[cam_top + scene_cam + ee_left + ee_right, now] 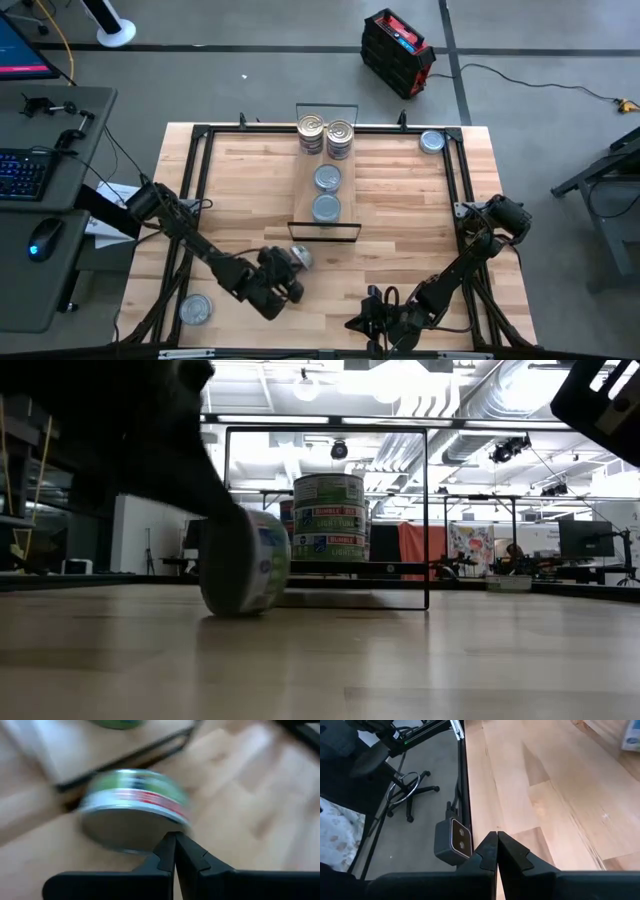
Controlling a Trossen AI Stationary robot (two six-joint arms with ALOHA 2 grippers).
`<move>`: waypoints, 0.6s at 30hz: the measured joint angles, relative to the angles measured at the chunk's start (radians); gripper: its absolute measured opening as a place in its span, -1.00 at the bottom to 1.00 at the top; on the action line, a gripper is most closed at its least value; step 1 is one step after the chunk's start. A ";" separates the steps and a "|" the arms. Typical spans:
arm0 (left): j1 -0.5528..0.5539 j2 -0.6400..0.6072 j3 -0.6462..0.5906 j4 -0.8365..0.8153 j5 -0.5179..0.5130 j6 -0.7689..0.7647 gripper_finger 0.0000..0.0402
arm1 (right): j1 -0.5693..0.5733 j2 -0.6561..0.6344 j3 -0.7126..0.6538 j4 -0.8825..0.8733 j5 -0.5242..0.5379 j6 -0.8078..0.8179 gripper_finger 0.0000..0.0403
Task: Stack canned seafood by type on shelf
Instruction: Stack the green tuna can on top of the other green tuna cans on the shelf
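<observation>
While the shelf [325, 190] lies lengthwise down the middle of the tabletop [400, 250], two stacks of tins [326, 137] are seen at its far end, with silver ring-pull lids uppermost, and two pale-topped stacks stand in a row toward its near end; the sorting is therefore judged partly done. Three tins are still off the shelf: a loose tin [431, 142] at the far right corner of the tabletop, another [196, 309] at the near left corner, and a tilted tin [299, 257] just off the near wire frame [325, 233]. The left gripper [284, 278] is shown just beside this tilted tin, its fingers pressed together with nothing between them, their tips meeting the tin's rim in the left wrist view; whether the tin is being pushed or merely touched cannot be told. The right gripper [362, 322] is parked near the near edge, fingers likewise closed and empty. The heights of the far stacks are only partly readable, since one stack is masked by the other in the low view and the labels are too small to sort by type. The near left tin is seen whole in the high view.
</observation>
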 joint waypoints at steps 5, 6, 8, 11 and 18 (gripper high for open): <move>0.003 0.000 0.001 0.167 0.018 0.100 -1.00 | 0.003 0.000 0.000 -0.006 0.000 0.021 -1.00; 0.007 0.000 0.001 0.185 0.017 0.113 -1.00 | 0.003 0.000 0.000 -0.006 0.000 0.021 -1.00; 0.022 0.000 0.001 0.203 0.013 0.140 -1.00 | 0.002 0.000 0.000 -0.006 0.000 0.021 -1.00; 0.057 0.000 0.001 0.199 0.016 0.159 -1.00 | 0.002 0.000 0.000 -0.008 0.000 0.018 -1.00; 0.077 -0.021 0.040 0.212 0.073 0.307 -1.00 | 0.002 0.000 0.000 -0.006 0.000 0.010 -1.00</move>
